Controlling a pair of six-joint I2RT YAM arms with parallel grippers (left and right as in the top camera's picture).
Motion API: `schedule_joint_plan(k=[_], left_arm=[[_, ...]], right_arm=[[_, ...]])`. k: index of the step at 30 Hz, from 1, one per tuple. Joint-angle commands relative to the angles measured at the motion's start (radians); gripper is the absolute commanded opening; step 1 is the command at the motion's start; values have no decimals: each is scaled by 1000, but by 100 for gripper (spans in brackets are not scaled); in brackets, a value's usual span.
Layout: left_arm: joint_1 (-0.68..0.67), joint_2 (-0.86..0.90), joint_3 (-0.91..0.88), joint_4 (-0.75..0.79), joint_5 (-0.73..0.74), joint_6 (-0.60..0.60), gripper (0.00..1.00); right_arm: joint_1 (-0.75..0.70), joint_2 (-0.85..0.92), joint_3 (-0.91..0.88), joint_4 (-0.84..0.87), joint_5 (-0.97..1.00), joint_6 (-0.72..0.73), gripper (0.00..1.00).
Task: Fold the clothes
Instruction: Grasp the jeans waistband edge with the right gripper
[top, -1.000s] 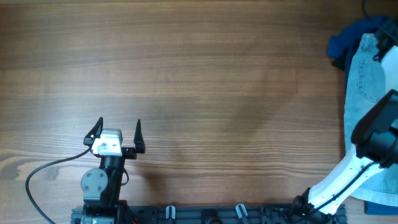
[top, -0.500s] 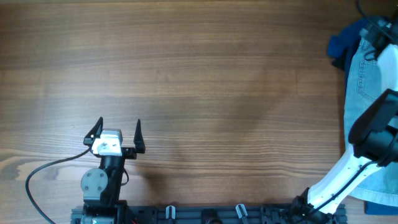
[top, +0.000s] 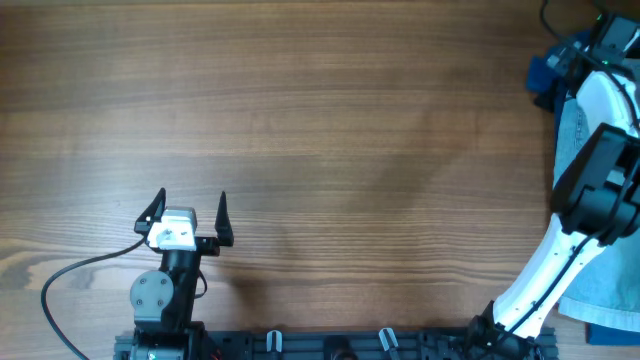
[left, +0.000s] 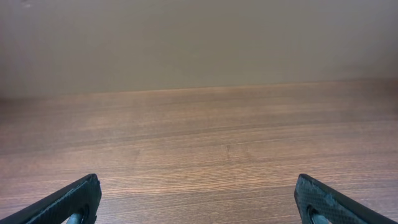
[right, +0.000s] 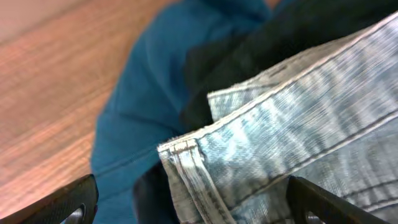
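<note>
Only R wrist view shows shorts (right: 298, 124) edge by blue cloth (right: 143, 106).

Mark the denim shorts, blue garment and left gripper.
denim shorts (right: 298, 137): right wrist view, fabric by the stitched edge.
blue garment (right: 143, 106): right wrist view, fold left of the shorts.
left gripper (top: 191, 197): overhead view, midway between its fingertips.

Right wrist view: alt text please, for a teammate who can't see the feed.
A corner of light blue denim shorts fills the close-up, lying over a black cloth and a blue garment on the wooden table. The right pincer is open, one tip at each bottom corner of the picture, not closed on the fabric.
</note>
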Motion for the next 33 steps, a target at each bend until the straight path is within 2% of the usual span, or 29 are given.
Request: schedule_joint_plan(k=[1,4,5,18,21,23,27,30,31,33], left_arm=[[7,-7,-6,0,15,15,100],[7,-7,-6,0,15,15,100],[7,-7,-6,0,15,15,100],[7,-7,-6,0,15,15,100],[7,-7,-6,0,15,15,100],[7,-7,-6,0,15,15,100],[7,-7,-6,0,15,15,100],[7,-7,-6,0,15,15,100],[7,-7,-6,0,15,15,100],[7,-7,-6,0,15,15,100]], right_arm=[[-2,10,12,27,31,21,95],[-2,10,12,14,72,21,73],[-2,10,12,5,75,20,68],[-21,12,10,-16,101,20,68],[-22,14,10,-4,101,18,62],[-23,14,10,-2,101,13,48],[-24,14,10,5,106,-13,34],[-24,14,10,18,124,-60,8],[-24,13,10,27,129,-74,4],[-24,2,11,45,131,-116,4]])
